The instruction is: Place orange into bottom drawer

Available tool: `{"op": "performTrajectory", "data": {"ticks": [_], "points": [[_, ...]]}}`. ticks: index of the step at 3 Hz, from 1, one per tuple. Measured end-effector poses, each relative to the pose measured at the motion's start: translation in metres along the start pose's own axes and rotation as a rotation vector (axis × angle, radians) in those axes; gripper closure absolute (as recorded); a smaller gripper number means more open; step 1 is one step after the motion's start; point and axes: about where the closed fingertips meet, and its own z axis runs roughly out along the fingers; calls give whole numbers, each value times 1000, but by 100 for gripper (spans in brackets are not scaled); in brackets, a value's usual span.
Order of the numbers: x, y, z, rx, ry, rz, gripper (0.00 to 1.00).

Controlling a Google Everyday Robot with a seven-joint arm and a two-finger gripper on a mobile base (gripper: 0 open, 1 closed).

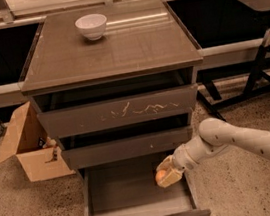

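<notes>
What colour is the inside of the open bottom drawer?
Grey, camera view. The gripper holds the orange over the bottom drawer.

Single arm is angling down-left from the right edge, elbow bent; gripper is hanging low at its tip, jaws clamping the orange.
</notes>
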Motion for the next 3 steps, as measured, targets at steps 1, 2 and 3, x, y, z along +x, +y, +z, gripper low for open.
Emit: {"op": "performTrajectory", "data": {"ticks": [1, 2, 3], "points": [[29, -19, 27, 26, 34, -10, 100], [67, -49, 68, 69, 86, 19, 100], [102, -77, 101, 63, 86, 82, 100]]}}
